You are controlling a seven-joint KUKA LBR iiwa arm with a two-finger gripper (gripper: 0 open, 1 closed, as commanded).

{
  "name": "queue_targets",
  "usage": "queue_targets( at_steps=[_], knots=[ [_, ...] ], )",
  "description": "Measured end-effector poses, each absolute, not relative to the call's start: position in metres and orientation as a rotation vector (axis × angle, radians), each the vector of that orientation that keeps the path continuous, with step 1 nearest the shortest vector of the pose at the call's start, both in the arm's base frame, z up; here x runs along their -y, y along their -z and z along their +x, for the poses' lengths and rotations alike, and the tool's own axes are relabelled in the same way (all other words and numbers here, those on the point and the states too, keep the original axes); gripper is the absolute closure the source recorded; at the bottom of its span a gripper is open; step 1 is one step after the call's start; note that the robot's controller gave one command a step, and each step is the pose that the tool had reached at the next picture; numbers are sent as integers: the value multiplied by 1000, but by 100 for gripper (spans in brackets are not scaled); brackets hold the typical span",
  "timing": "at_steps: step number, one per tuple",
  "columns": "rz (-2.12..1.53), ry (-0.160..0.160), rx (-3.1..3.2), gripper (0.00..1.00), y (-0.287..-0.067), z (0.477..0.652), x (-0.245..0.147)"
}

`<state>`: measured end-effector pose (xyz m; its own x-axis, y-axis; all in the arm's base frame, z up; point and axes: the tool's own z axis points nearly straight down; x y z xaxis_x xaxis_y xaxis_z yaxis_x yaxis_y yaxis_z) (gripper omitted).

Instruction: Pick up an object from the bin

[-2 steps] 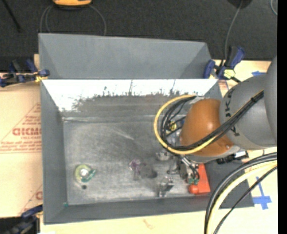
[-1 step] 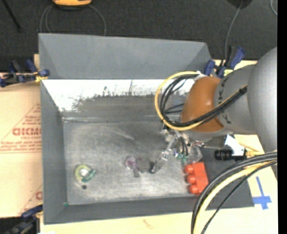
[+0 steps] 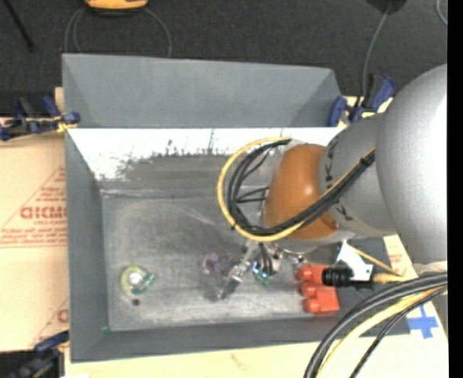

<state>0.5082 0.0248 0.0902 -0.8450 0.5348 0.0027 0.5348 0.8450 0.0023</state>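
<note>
Well, step in hand: the reach-down, by my judgement; the end effector (image 3: 251, 268) is low over the floor of the bin (image 3: 137, 203), front middle, with nothing lifted yet.
End effector state: I cannot tell whether it is spread or pressed together (the orange cover (image 3: 294, 191) and the cables (image 3: 230, 211) crowd over it).
Nearest things: a teal piece (image 3: 261, 275) just beside it, a silvery piece (image 3: 230, 283) just on the view's left of it, and a purple piece (image 3: 210, 264) near that.
Further off: a red block (image 3: 316, 294) on the view's right by the front wall; a round clear-green thing (image 3: 135, 278) well apart on the left.
Likely target: the teal or the silvery one; I cannot tell which.
Next move calls for: settling squarely round one small piece, closing without nudging its neighbours, then a straight lift clear of the walls.
</note>
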Motion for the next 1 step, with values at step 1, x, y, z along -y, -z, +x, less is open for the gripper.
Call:
queue_targets(
  at_steps=[1],
  knots=[
    [-917,-2,3012,0,-73,516,-29]
  ],
)
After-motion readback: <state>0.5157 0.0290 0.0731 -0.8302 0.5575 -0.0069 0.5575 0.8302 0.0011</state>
